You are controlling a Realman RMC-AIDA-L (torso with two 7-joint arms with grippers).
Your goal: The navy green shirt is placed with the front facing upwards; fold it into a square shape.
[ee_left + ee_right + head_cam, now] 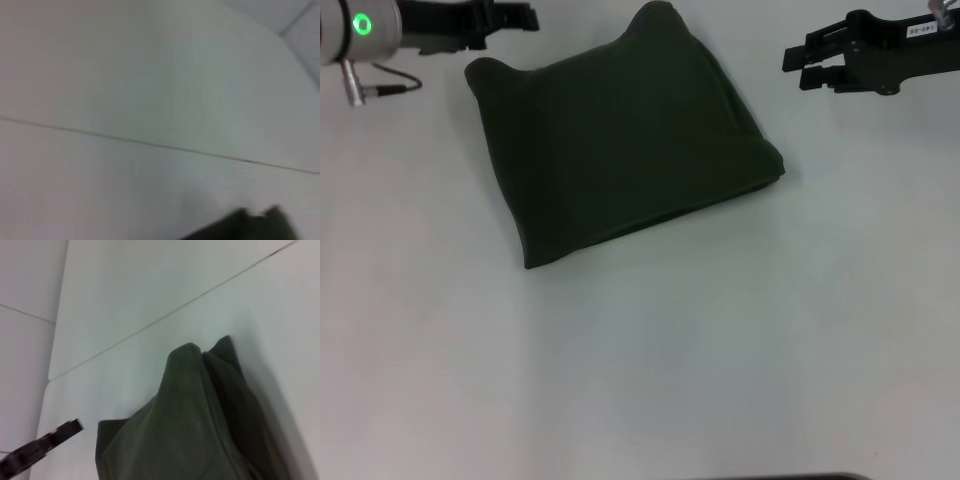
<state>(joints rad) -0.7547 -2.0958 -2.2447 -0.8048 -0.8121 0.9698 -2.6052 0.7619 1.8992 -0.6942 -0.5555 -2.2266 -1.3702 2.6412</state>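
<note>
The navy green shirt (620, 150) lies folded into a rough square on the white table (670, 380), plain dark side up, with no lettering showing. One corner bulges up at the far side. My left gripper (525, 18) hovers beyond the shirt's far left corner, apart from the cloth. My right gripper (795, 65) hangs open to the right of the shirt, holding nothing. The right wrist view shows the shirt's (200, 430) layered folded corner close by. A dark edge of the shirt (250, 225) shows in the left wrist view.
A thin seam (150, 144) crosses the white table surface behind the shirt. A grey cable (380, 88) hangs from the left arm at the far left. A black bar (40, 447), probably the other arm, shows in the right wrist view.
</note>
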